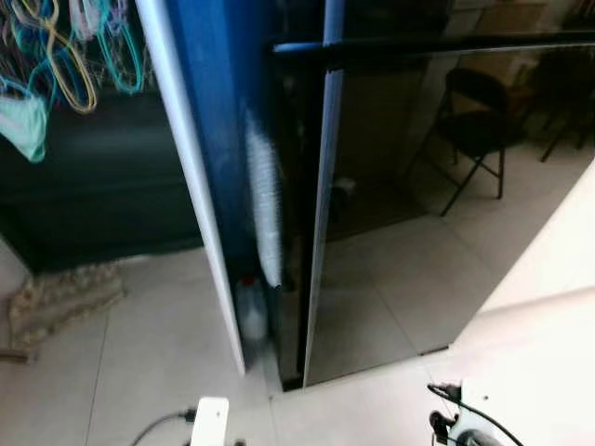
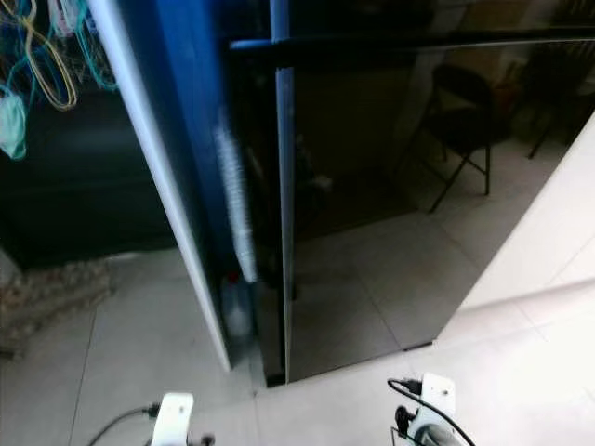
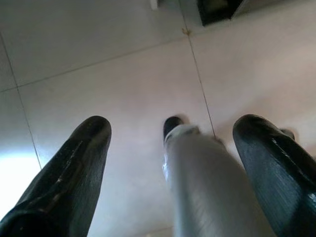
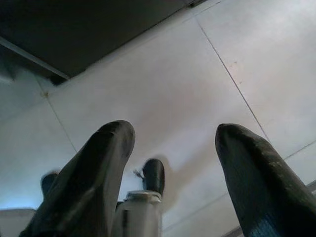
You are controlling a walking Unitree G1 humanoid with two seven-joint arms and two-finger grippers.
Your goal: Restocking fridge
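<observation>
A tall fridge with a glossy black door (image 1: 418, 204) stands ahead; the door mirrors a folding chair and pale floor tiles. To the door's left are a blue side panel (image 1: 218, 111) with a white edge, some silvery bubble wrap (image 1: 265, 204) and a clear bottle (image 1: 253, 314) on the floor. Both arms hang low. My left gripper (image 3: 173, 123) points down at the tiled floor, open and holding nothing, with my own leg below it. My right gripper (image 4: 175, 129) hangs the same way, open and empty, near the fridge's dark base.
Coloured clothes hangers (image 1: 56, 56) hang at the upper left above a dark cabinet (image 1: 93, 186). A worn mat (image 1: 60, 293) lies on the floor to the left. A white surface (image 1: 548, 279) rises at the right. Pale tiles (image 1: 149, 362) lie before the fridge.
</observation>
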